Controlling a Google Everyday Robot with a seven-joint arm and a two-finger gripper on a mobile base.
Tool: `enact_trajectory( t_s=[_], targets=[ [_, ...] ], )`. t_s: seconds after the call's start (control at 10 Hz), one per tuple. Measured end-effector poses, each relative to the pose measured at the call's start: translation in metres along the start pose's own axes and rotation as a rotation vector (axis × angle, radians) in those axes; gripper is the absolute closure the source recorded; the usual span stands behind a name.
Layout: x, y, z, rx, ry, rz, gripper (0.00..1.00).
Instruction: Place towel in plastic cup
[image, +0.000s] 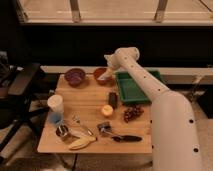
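Camera view, looking down on a wooden table (87, 102) set before a dark wall.

- Gripper (107, 72): at the end of the white arm (150, 92), which reaches in from the right. It is lowered over the red bowl (98, 75) at the table's far edge. Jaws spread wide, nothing seen clamped between them.
- Towel (103, 77): a small pale scrap inside the red bowl, just under the gripper. Contact between the two cannot be told.
- Plastic cup (55, 104): whitish, upright, near the table's left edge, well apart from the red bowl and the gripper. Its inside cannot be seen.
- Blue item (55, 118): just in front of the plastic cup, kind unclear.
- Purple bowl (75, 76): just left of the red bowl.
- Green tray (131, 89): far right part of the table, partly covered by the arm.
- Dark block (113, 99): mid-table, in front of the tray's left end.
- Yellow-orange fruit (106, 110): just in front of the dark block.
- Grapes (132, 113): to the right of the fruit.
- Banana (82, 144): at the near edge.
- Metal cup (62, 131): near left corner.
- Black-handled tool (122, 138): near edge, right of the banana.
- Black chair (20, 92): left of the table.
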Motion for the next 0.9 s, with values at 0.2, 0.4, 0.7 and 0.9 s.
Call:
enact_trajectory(
  t_s=[0.2, 0.4, 0.7, 0.9],
  targets=[
    [0.002, -0.001, 0.010, 0.030, 0.014, -0.027, 0.20],
    [0.004, -0.001, 0.020, 0.050, 0.020, -0.046, 0.20],
    [0.010, -0.003, 0.028, 0.073, 0.015, -0.052, 0.20],
    [0.012, -0.006, 0.033, 0.085, 0.006, -0.055, 0.20]
  ],
)
